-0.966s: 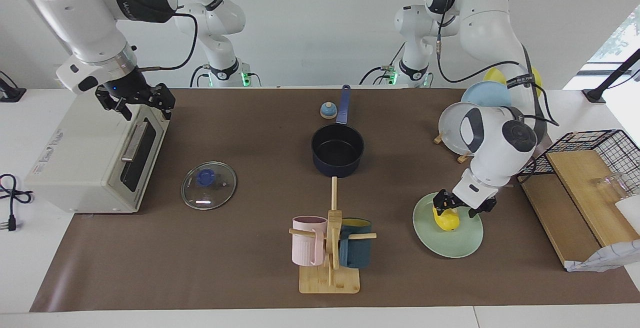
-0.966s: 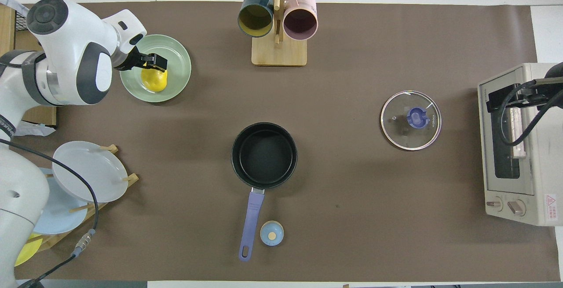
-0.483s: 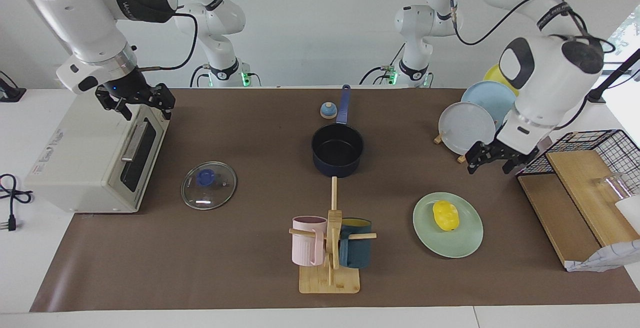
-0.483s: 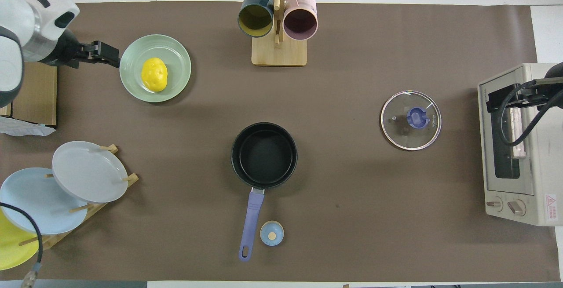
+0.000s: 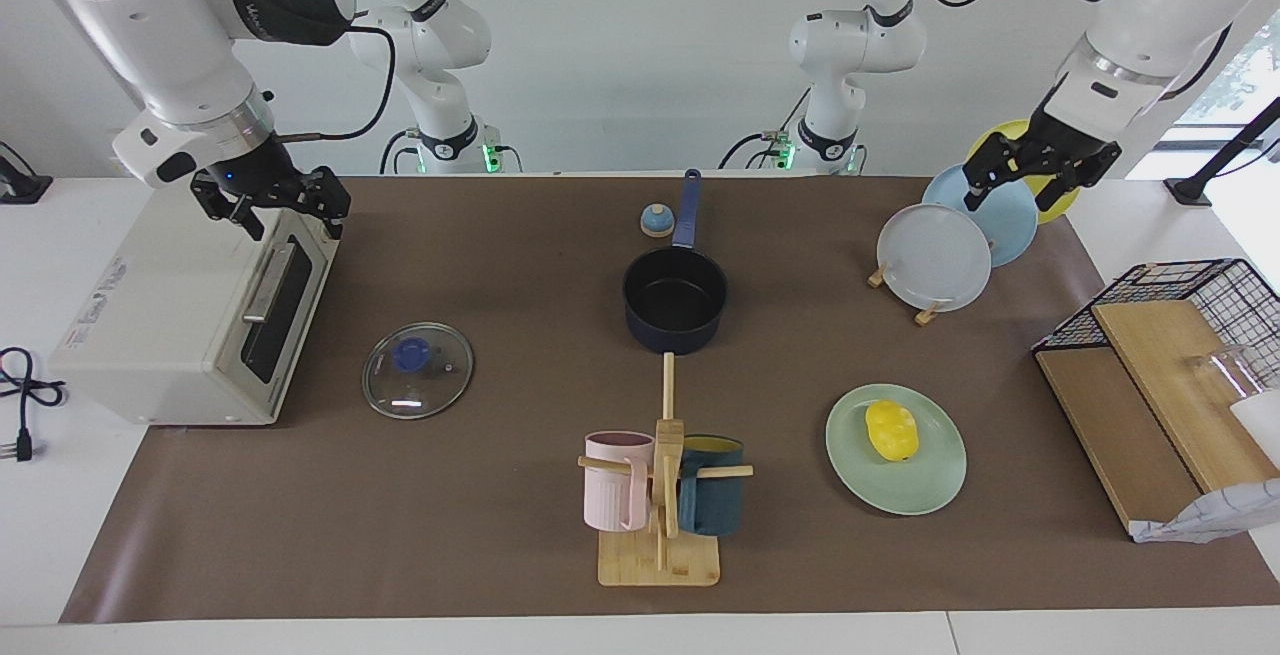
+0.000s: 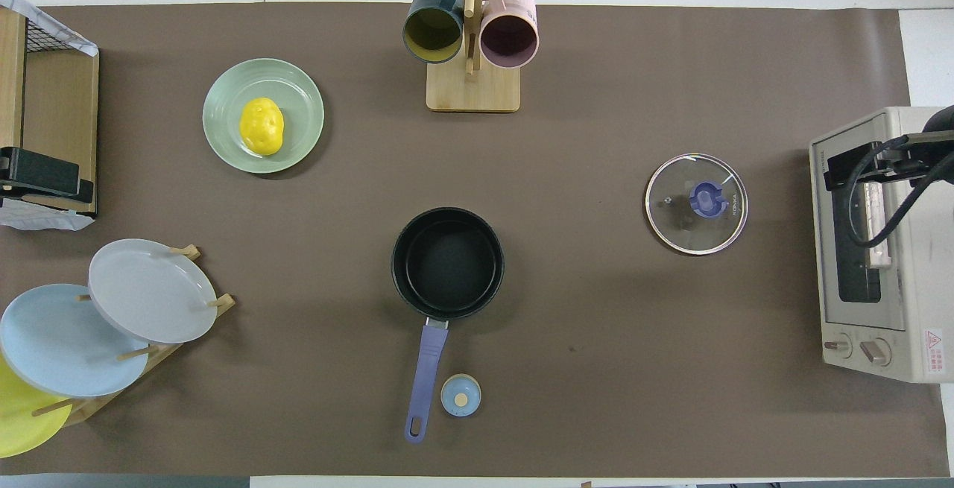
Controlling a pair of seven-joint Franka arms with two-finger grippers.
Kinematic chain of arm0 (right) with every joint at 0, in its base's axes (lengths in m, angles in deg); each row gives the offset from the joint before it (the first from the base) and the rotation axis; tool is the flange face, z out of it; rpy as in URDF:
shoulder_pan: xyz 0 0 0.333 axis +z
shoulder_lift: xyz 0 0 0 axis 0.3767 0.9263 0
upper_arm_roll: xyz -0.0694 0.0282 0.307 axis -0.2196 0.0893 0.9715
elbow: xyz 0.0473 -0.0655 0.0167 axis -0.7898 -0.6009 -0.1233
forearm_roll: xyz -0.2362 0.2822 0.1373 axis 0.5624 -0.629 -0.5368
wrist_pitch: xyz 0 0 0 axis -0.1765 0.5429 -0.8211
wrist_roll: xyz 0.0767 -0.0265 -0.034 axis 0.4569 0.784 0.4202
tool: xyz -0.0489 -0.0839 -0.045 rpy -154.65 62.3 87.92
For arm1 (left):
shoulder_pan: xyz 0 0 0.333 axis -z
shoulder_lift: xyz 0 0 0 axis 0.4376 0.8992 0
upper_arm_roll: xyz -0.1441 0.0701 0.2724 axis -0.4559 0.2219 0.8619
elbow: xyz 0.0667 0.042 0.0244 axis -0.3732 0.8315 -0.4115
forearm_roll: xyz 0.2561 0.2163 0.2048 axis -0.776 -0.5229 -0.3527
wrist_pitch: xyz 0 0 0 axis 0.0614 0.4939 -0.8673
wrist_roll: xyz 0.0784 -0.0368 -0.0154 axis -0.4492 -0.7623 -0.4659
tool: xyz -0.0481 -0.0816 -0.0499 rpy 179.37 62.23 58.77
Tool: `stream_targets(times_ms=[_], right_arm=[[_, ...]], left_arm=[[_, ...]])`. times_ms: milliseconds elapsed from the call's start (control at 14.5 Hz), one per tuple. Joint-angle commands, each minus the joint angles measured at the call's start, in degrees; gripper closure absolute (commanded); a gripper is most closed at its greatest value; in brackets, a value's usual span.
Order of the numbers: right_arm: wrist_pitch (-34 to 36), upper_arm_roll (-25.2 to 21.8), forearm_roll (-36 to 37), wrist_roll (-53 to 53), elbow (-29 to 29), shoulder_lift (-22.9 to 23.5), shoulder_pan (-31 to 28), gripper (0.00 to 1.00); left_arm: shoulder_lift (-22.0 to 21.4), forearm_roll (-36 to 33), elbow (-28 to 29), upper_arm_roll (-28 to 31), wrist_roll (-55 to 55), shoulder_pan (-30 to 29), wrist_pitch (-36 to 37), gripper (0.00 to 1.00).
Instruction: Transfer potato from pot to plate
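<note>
The yellow potato [image 5: 891, 430] lies on the mint-green plate [image 5: 915, 495], toward the left arm's end of the table; both also show in the overhead view, the potato [image 6: 261, 126] on the plate [image 6: 302, 93]. The navy pot [image 5: 675, 300] stands mid-table with a bare black inside [image 6: 448, 263] and its blue handle toward the robots. My left gripper [image 5: 1015, 187] is open and empty, raised high over the plate rack, well apart from the potato. My right gripper [image 5: 272, 203] is open and empty over the toaster oven, where that arm waits.
A rack holds a grey-white plate [image 5: 933, 257], a light blue one and a yellow one. A glass lid [image 5: 417, 370] lies beside the toaster oven [image 5: 170, 325]. A mug tree [image 5: 660, 495], a small blue bell [image 5: 655, 222] and a wire basket with wooden boards [image 5: 1160, 335] stand around.
My left gripper let go of the potato on the mint-green plate, rose and drew back over the plate rack. The potato stays on the plate. The right arm has not moved.
</note>
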Motion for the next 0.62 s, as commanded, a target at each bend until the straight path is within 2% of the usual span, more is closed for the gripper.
stream_targets(times_ms=[0, 276, 414, 552], right_arm=[[1.1, 0.3, -0.3, -0.7, 0.5, 0.1, -0.4, 0.0], [1.1, 0.3, -0.3, -0.8, 0.5, 0.1, -0.4, 0.0], [1.1, 0.3, -0.3, -0.7, 0.5, 0.1, -0.4, 0.0], [1.1, 0.3, -0.3, -0.7, 0.5, 0.1, -0.4, 0.0]], left_arm=[[-4.6, -1.1, 8.1, -0.4, -1.1, 0.6, -1.9, 0.0], [-3.1, -2.5, 5.8, -0.6, -0.9, 0.5, -3.3, 0.0], [1.0, -3.5, 0.4, -0.3, -0.8, 0.7, -0.8, 0.0], [3.3, -3.6, -4.9, -0.9, -0.7, -0.1, 2.0, 0.0]])
